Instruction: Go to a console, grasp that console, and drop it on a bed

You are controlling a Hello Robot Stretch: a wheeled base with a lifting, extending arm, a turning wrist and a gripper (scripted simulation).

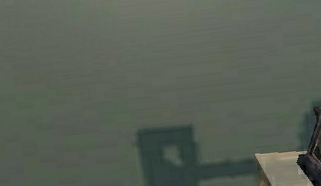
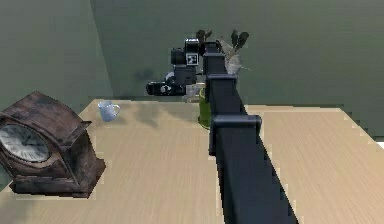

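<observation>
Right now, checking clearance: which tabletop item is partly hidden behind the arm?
The green pot with dark leaves; the pale cup and brown clock stand clear of the arm, farther left.

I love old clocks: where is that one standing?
At the arm side view's left, the clock stands on the table, near a small pale cup.

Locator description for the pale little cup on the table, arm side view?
Start at the light wooden table by the green wall. A dark brown mantel clock sits at the picture's left; just beyond it stands the cup. Small and pale blue-white, it contrasts with the dark clock.
</observation>
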